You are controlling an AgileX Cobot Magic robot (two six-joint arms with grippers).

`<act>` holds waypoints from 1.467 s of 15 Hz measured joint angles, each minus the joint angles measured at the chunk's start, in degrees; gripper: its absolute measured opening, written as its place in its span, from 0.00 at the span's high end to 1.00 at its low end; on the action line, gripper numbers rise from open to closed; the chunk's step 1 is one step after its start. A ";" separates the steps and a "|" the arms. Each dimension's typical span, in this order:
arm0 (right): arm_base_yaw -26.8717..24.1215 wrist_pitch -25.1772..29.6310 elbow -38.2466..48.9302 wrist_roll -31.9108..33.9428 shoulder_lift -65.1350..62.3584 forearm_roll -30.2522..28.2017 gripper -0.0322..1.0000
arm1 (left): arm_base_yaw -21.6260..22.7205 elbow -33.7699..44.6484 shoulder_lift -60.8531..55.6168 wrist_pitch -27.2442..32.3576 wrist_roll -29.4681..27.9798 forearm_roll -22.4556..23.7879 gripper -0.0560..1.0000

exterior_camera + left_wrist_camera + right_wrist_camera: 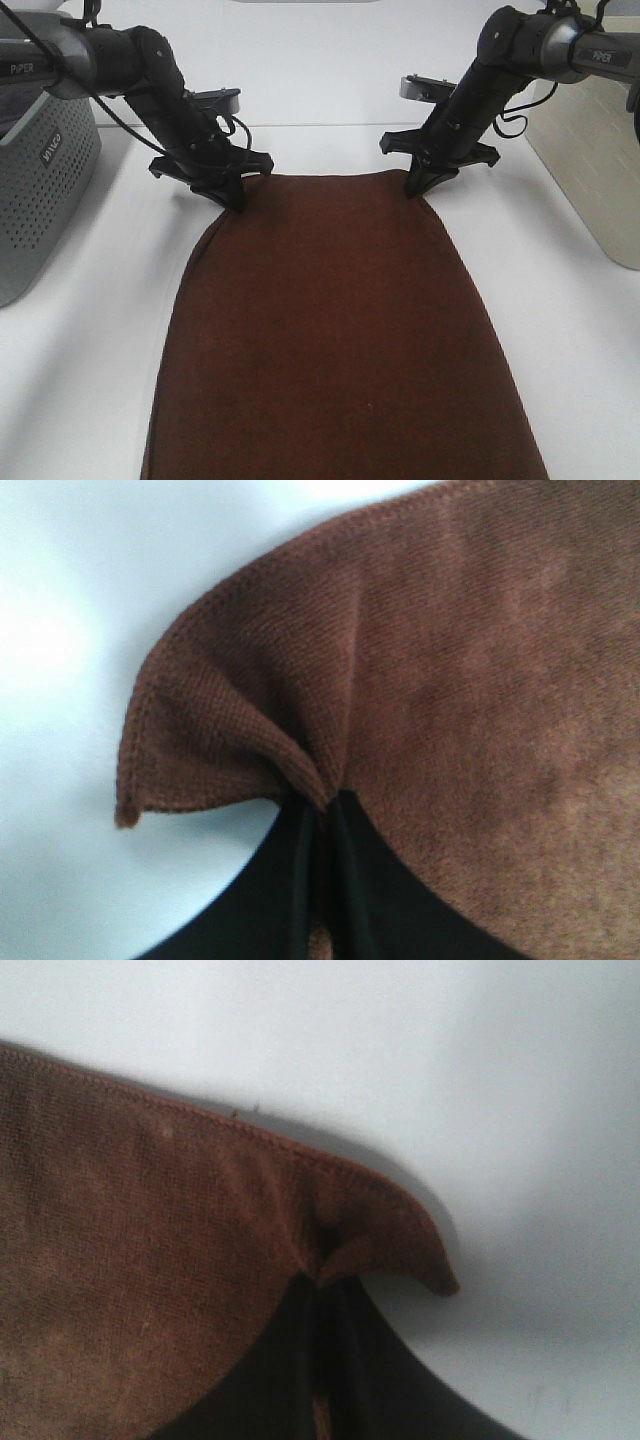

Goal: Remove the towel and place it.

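Right, both far corners are caught. Your left gripper (237, 203) is pressed together on the far left corner of the towel (340, 330), and your right gripper (415, 190) pinches the far right corner the same way. The towel lies flat on the white surface (80, 360), running from the 2 grippers toward the camera and out of the high view, so you can't see its near end.

Risks, as I judge them:

- **Thin grips:** Each grip takes only a small fold of cloth by the hem, and both wrist views show the corner tip poking out past the jaws.
- **Fast lift:** The weight of the whole cloth could pull a corner free. With 1 corner lost, the towel swings from the other arm and bunches.
- **Uneven arms:** You either stretch the far edge tight and yank it out of a grip, or let it sag and fold.
- **Low drag:** Dragging it across the surface adds friction, with the same result.
- **Side obstacles:** Watch the grey basket (40, 190) on the left and the beige box (600, 150) on the right, since a swinging edge could catch them.

Can't tell where the placing spot is.
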 joint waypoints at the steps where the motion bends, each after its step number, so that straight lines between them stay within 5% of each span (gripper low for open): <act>1: 0.00 -2.41 -0.80 0.00 -0.06 -0.92 0.95 | -0.06 -2.58 0.69 0.06 -0.06 3.67 0.94; 8: 0.00 -8.14 -11.17 -0.06 0.86 -4.58 0.95 | -0.06 -10.26 0.92 -7.62 -0.23 8.77 0.94; 22: 0.00 -21.49 -12.15 -2.98 0.86 -4.81 0.95 | -0.06 -10.31 1.09 -22.29 -0.23 11.34 0.94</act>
